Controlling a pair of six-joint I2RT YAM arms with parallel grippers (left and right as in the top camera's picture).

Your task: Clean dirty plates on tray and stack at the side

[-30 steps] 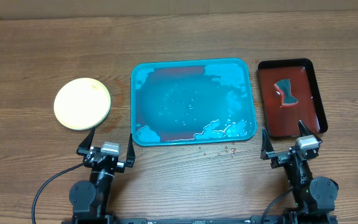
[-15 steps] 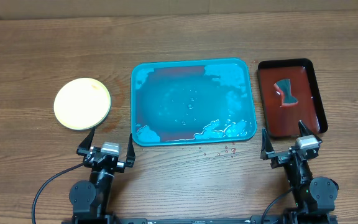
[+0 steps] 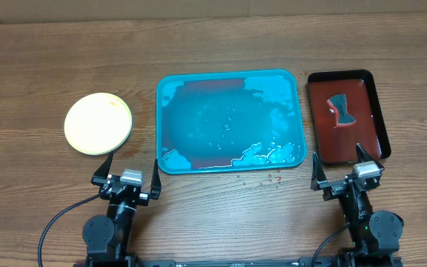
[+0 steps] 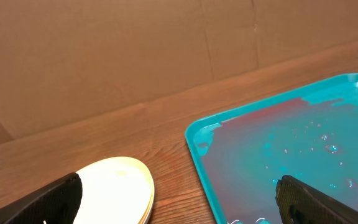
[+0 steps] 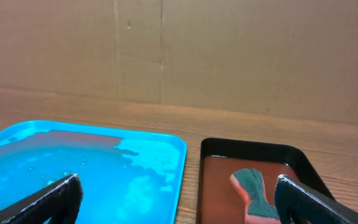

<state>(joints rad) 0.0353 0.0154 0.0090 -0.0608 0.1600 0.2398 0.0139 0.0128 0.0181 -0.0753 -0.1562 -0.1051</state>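
Observation:
The plates [image 3: 98, 123] lie stacked on the table left of the tray; the top one is pale yellow and clean. In the left wrist view the plates [image 4: 114, 190] show layered rims. The teal tray [image 3: 159, 111] holds only reddish water and white foam; it also shows in the wrist views, tray [image 4: 194, 140] and tray [image 5: 178, 155]. My left gripper [image 3: 130, 167] stands open near the table's front edge, below the gap between plates and tray. My right gripper [image 3: 338, 165] is open too, near the front edge of the dark red tray. Nothing is between either pair of fingers.
A dark red, black-rimmed tray [image 3: 379, 111] stands right of the teal one. On it lies a sponge [image 3: 340, 110] with a green scouring face, the sponge [image 5: 257, 190] seen ahead of my right fingers. Small droplets [image 3: 269, 179] dot the wood in front of the teal tray.

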